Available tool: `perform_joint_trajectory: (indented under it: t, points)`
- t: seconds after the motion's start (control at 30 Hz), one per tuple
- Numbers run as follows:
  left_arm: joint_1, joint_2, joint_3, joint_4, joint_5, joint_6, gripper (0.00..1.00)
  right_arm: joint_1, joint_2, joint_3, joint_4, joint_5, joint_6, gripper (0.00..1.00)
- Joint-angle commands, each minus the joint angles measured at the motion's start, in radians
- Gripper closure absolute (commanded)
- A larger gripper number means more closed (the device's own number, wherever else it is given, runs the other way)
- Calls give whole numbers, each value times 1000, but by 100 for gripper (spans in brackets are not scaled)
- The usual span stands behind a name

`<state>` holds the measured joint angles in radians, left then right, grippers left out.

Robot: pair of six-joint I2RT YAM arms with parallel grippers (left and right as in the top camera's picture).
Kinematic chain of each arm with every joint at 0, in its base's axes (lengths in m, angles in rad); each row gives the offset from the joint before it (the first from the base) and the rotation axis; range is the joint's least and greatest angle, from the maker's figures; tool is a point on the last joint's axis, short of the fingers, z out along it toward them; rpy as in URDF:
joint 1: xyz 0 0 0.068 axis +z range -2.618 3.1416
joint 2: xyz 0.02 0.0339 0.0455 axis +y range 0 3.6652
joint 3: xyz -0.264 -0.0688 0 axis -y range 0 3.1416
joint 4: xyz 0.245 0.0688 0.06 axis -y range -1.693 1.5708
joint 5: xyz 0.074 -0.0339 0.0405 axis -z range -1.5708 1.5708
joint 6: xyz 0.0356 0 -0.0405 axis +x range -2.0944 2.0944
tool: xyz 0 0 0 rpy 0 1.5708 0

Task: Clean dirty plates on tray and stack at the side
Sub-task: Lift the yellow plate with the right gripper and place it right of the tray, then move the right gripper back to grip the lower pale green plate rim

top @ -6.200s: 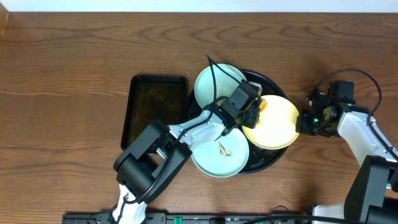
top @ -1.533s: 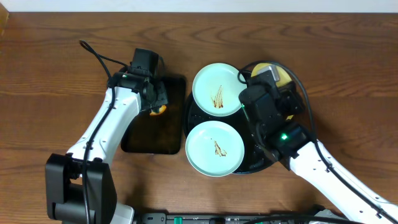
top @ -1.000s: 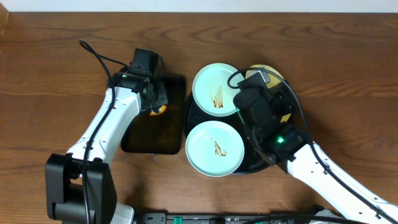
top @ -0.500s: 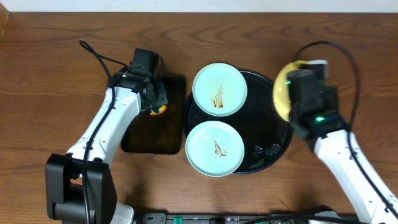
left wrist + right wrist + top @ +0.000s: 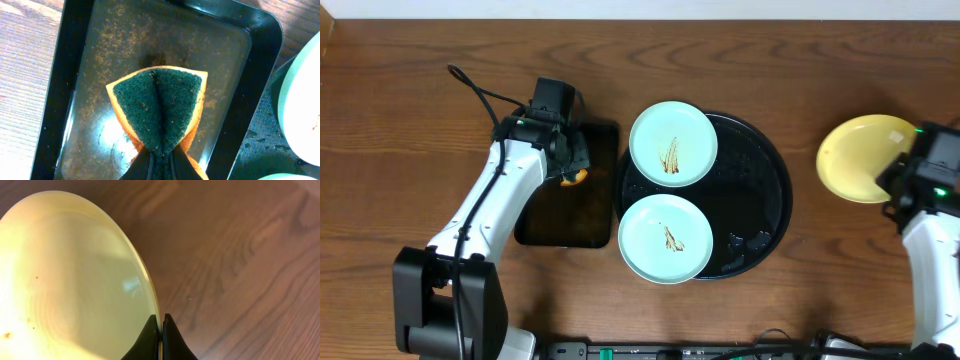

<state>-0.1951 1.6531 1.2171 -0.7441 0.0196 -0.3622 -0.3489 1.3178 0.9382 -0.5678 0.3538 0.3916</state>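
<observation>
Wood table [image 5: 410, 70], round tray [image 5: 768, 180] carries two smeared mint plates [image 5: 673, 144] [image 5: 666, 238]; right gripper [image 5: 161, 326] pinched tight on yellow plate [image 5: 863, 158] rim, off the tray's right side; left gripper [image 5: 159, 163] clamped on sponge [image 5: 160, 102] over rectangular tray [image 5: 75, 75].

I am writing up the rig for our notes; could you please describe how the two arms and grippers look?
Both arms have white links and black joints. The left arm has a looping black cable; the right arm shows a small green light near its wrist. The left gripper and right gripper have slim black fingers tapering to points.
</observation>
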Motion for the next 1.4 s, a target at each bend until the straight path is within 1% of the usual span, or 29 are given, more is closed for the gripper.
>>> perform_joint_trajectory:
  t: [0.0, 0.1, 0.13, 0.23, 0.5, 0.67, 0.7, 0.73, 0.77, 0.8, 0.83, 0.87, 0.97, 1.13, 1.27, 1.37]
  points:
    - [3, -11, -5, -3, -3, 12, 92, -77, -4, 15, -1, -77, 73, 99]
    - [3, -11, -5, -4, -2, 12, 93, -123, 12, 15, 2, -78, 76, 99]
    - [3, -11, -5, -5, -2, 12, 92, -135, 25, 15, 5, -78, 76, 99]
    - [3, -11, -5, -7, -2, 13, 92, -152, 72, 15, 16, -78, 76, 99]
    - [3, -11, -5, -7, -3, 12, 92, -156, 233, 15, 78, -119, 74, 99]
    - [3, -11, -5, -7, -3, 12, 92, -156, 259, 15, 83, -165, 71, 99]
    - [3, -11, -5, -7, -2, 12, 92, -156, 256, 16, 85, -177, 63, 97]
    - [3, -11, -5, -7, -3, 13, 92, -156, 249, 16, 88, -198, 43, 90]
    - [3, -11, -5, -7, -2, 13, 92, -156, 240, 16, 90, -231, 17, 69]
    - [3, -11, -5, -8, -3, 13, 92, -156, 229, 17, 94, -281, -15, 54]
    - [3, -11, -5, -8, -3, 13, 92, -155, 214, 18, 98, -334, -48, 44]
    - [3, -11, -5, -8, -3, 13, 92, -153, 193, 19, 96, -379, -74, 40]
    - [3, -11, -5, -8, -3, 13, 92, -139, 117, 19, 71, -508, -128, 36]
    - [3, -11, -5, -8, -3, 13, 92, -68, -8, 19, -61, -728, -202, 36]
    - [3, -11, -5, -7, -3, 13, 92, 48, -24, 15, -194, -839, -230, 36]
    - [3, -11, -5, -7, -3, 13, 92, 168, -8, -11, -222, -841, -248, 34]
